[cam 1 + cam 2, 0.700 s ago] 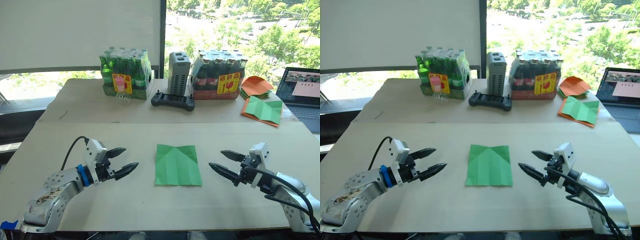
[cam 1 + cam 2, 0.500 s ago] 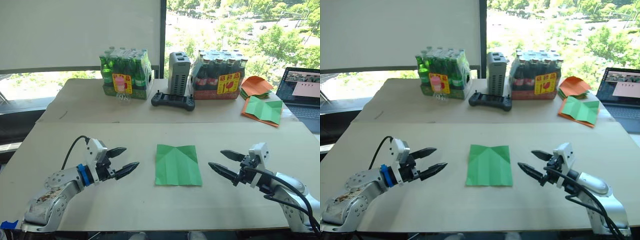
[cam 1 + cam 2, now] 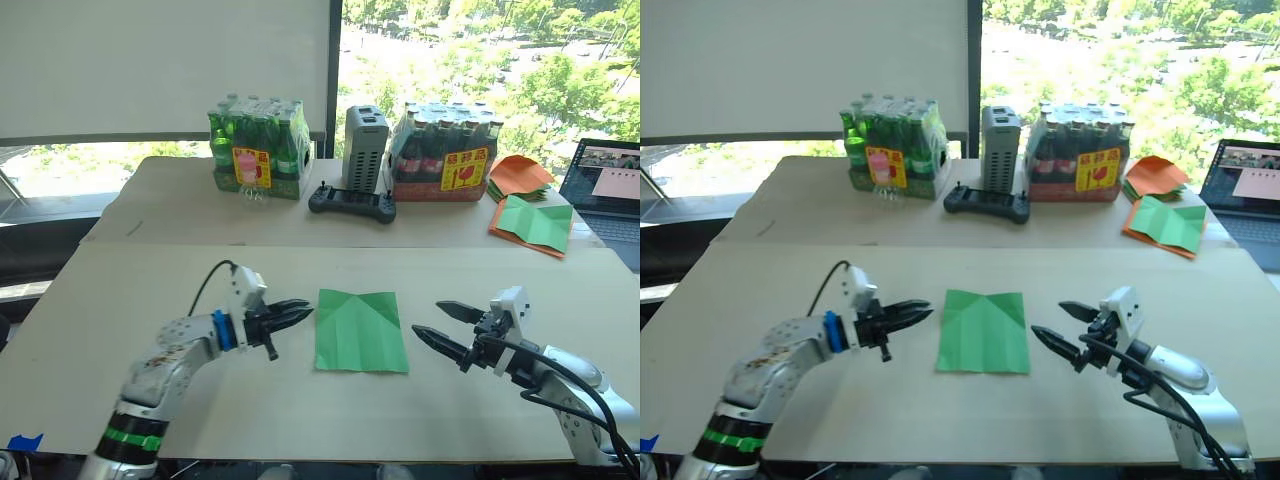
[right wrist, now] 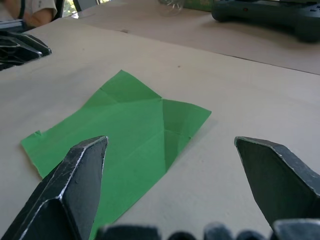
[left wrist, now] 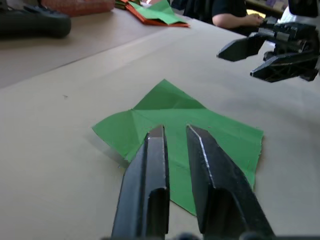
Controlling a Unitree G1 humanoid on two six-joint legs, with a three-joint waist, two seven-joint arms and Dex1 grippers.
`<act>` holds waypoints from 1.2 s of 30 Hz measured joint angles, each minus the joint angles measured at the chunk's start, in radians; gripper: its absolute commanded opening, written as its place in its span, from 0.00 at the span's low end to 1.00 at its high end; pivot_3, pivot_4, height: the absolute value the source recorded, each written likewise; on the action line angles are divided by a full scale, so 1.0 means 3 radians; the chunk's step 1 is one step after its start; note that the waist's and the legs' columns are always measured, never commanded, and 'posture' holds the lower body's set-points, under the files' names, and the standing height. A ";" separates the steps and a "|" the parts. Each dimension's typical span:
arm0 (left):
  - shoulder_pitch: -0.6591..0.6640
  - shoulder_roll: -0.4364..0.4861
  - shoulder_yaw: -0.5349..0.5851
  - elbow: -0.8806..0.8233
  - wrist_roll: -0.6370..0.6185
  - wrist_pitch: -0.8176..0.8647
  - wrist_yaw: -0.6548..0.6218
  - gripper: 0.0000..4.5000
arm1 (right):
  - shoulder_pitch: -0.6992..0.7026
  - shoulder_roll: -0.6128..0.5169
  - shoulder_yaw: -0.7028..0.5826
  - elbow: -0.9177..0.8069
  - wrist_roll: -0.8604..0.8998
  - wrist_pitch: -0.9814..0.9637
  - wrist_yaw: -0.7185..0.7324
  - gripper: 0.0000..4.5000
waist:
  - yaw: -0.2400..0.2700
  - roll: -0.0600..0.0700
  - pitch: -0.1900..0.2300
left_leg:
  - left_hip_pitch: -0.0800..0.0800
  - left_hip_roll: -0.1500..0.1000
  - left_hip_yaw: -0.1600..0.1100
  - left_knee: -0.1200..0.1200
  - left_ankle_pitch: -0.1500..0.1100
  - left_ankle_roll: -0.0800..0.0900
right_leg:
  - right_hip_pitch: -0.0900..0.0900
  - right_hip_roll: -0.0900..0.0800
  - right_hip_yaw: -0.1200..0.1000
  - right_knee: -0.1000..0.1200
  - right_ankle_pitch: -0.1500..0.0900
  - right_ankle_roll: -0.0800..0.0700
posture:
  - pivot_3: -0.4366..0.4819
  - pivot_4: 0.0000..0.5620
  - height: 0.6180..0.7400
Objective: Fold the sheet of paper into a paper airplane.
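The sheet of paper [image 3: 359, 330] lies flat at the middle of the near bench [image 3: 120, 290], its two far corners opened out, with diagonal creases across them. The left gripper [image 3: 298, 314] sits just left of the sheet's far-left edge, fingers nearly closed with a thin gap, holding nothing. The right gripper [image 3: 436, 324] hovers a little right of the sheet, jaws spread wide and empty. A black controller [image 3: 351, 202] rests on the far bench.

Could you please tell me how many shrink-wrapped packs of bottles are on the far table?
2: a green-bottle pack at the left and a dark-bottle pack at the right, with a grey box standing between them.
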State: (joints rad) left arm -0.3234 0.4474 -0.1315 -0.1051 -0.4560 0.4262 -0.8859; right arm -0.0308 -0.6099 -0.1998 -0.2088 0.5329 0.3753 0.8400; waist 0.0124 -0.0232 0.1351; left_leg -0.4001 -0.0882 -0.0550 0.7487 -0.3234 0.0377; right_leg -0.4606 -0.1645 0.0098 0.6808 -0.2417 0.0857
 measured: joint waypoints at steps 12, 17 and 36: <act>-0.0237 -0.0229 -0.0567 0.0624 0.0750 -0.0323 0.0008 0.01 | 0.0063 0.0005 0.0062 -0.0125 -0.0107 0.0004 -0.0136 1.00 | -0.0005 0.0000 0.0000 | 0.0002 0.0000 0.0000 0.0000 -0.0001 0.0002 | 0.0000 0.0000 0.0000 -0.0001 0.0001 0.0002 | 0.48 0.27 0.49; -0.0347 -0.0182 -0.0702 0.0709 0.0994 -0.0510 -0.0028 0.01 | 0.0062 -0.0048 0.0082 -0.0175 -0.0172 0.0099 -0.0220 1.00 | 0.0000 0.0000 0.0000 | 0.0008 0.0000 0.0000 0.0000 -0.0001 0.0002 | 0.0009 -0.0001 0.0000 -0.0002 0.0001 0.0003 | 0.48 0.27 0.49; -0.0454 -0.0203 -0.0780 0.0832 0.1129 -0.0567 -0.0125 0.00 | 0.0465 -0.0596 0.0351 -0.0911 -0.0190 0.0601 0.0102 0.04 | 0.0003 0.0001 -0.0003 | 0.0012 0.0000 0.0000 0.0002 -0.0007 0.0012 | 0.0016 -0.0002 0.0000 -0.0004 0.0002 0.0006 | 0.48 0.27 0.49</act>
State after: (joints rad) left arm -0.4597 0.3864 -0.3653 0.1447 -0.1173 0.2559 -0.9233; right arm 0.1089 -0.7887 -0.0946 -0.4820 0.4760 0.5555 0.8706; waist 0.0133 -0.0228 0.1342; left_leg -0.3965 -0.0882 -0.0551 0.7492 -0.3255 0.0414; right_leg -0.4559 -0.1651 0.0098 0.6796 -0.2409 0.0874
